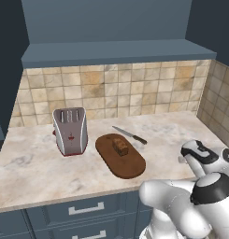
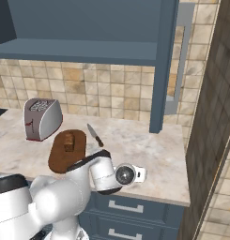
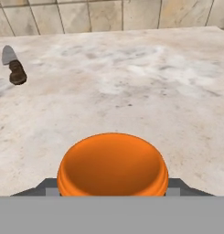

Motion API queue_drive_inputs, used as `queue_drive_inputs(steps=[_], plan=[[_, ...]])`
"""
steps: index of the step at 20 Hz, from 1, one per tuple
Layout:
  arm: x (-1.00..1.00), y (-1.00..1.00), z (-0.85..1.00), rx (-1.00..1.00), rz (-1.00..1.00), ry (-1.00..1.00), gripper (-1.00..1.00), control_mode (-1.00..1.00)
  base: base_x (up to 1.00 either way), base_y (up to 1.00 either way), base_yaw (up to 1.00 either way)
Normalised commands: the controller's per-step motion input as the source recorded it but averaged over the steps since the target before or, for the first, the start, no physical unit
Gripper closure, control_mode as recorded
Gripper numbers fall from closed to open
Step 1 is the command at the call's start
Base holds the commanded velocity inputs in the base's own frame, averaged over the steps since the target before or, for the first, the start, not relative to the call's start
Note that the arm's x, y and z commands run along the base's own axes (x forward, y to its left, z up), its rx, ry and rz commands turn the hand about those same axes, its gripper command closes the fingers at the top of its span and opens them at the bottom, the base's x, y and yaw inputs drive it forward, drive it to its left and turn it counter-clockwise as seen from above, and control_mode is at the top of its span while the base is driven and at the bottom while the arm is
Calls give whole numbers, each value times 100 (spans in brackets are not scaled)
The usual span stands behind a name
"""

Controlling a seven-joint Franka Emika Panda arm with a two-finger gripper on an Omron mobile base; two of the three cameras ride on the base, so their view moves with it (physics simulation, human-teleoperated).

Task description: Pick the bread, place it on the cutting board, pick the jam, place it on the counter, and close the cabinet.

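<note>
My gripper (image 3: 112, 194) is clamped on the jam (image 3: 112, 164), its round orange lid low in the hand view's middle, finger tips (image 3: 45, 188) grey at either side. Beyond it spreads the beige marbled counter (image 3: 145, 91), the knife (image 3: 13, 68) at upper left. In the left base view's center, the bread (image 1: 120, 146) lies on the dark oval cutting board (image 1: 130, 165), the toaster (image 1: 69, 130) to its left.

Small dark brown blocky bread chunk (image 1: 120, 146) sits on flat dark brown oval wooden cutting board (image 1: 130, 165), toward its far end. Board lies flat on wide beige marbled stone counter (image 1: 36, 163). Orange-lidded jam jar (image 3: 113, 167) seen lid-on, close above counter. Dark blue-grey wall cabinet door (image 2: 164, 61) stands open.
</note>
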Motion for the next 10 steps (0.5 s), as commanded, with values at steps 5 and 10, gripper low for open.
queue_drive_inputs(steps=[5, 10], plan=[[2, 0, -23, 0, 0, 0, 100, -100, 0, 0, 0], [4, 0, -20, 0, 0, 0, 100, -100, 0, 0, 0]])
